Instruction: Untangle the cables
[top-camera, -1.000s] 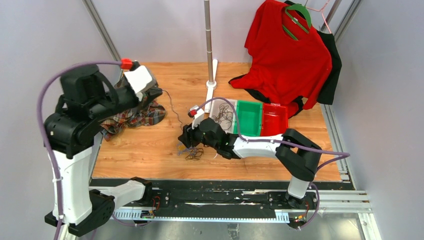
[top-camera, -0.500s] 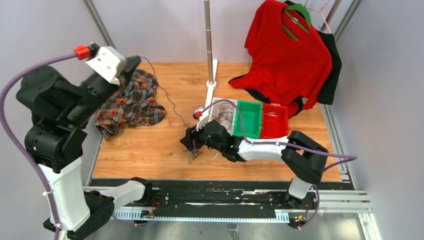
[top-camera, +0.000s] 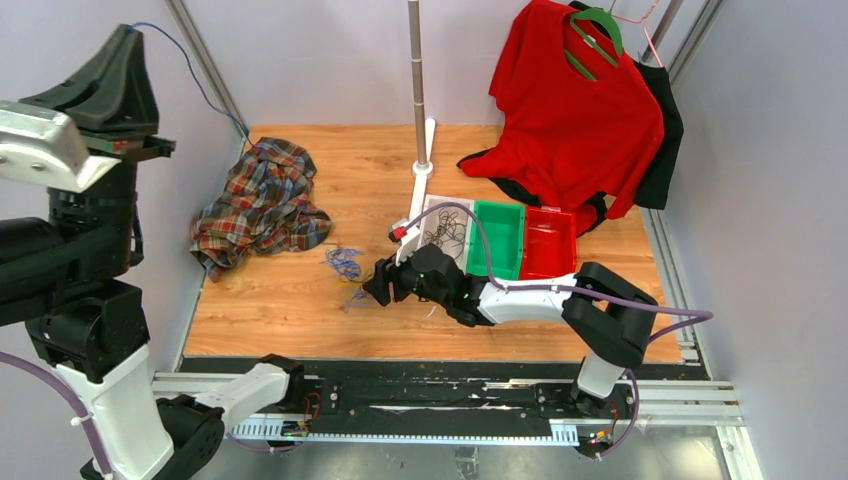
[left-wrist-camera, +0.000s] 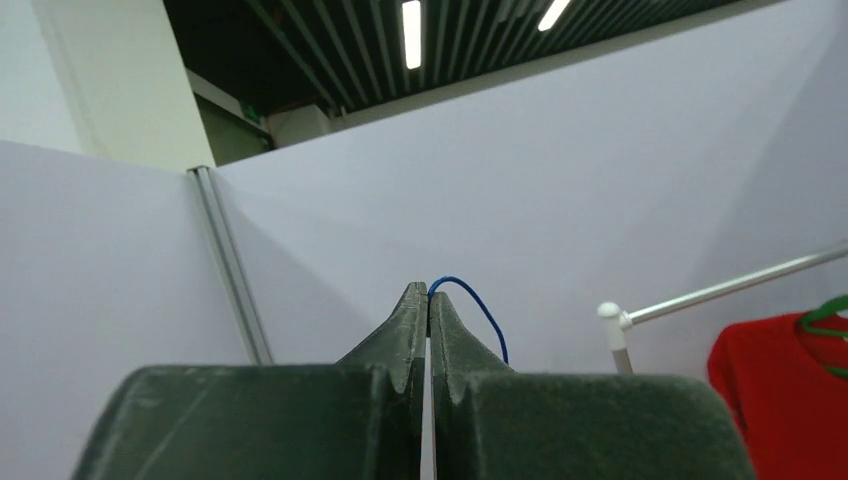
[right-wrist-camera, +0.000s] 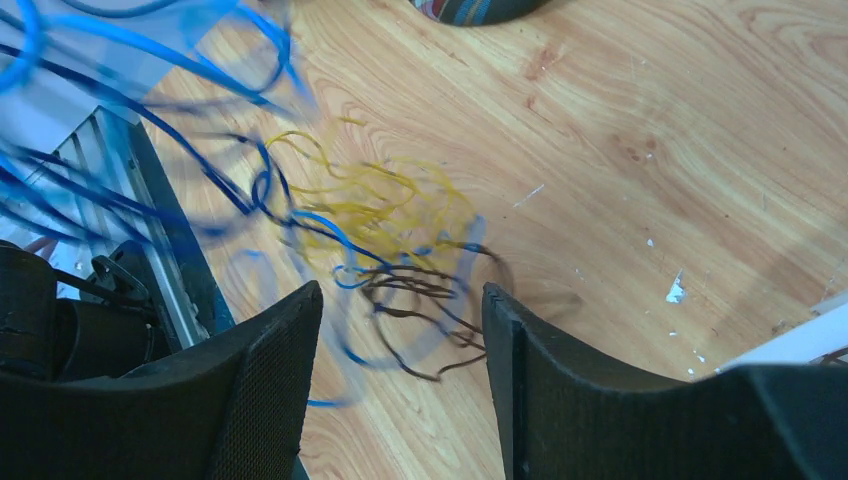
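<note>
several cables (top-camera: 345, 265) in a loose heap on the tabletop (top-camera: 300, 310), just left of the right hand (right-wrist-camera: 400, 292), with blue, yellow and dark strands crossed over one another. blue cable (left-wrist-camera: 480, 300) lifted out of that heap and stretched as one long line toward the upper left. yellow loops (right-wrist-camera: 390, 210) and dark strands (right-wrist-camera: 420, 300) snarled together on the wood, blue running through and around them. more dark wire (top-camera: 445, 232) coiled apart from the heap in the white tray (top-camera: 428, 212), beside the green bin (top-camera: 497, 240) and the red bin (top-camera: 550, 245).

pinched flat together on the end of the blue cable: left hand (left-wrist-camera: 428, 296), raised high over the left edge of the tabletop. spread wide with nothing in it: right hand, low over the yellow and dark snarl, one finger on either side and apparently not touching.

judged as somewhere near midway. one dark bundle seemingly sorted into the tray, blue partly pulled free, yellow and dark not yet parted. blue too blurred in the right wrist view to count the crossings left.
</note>
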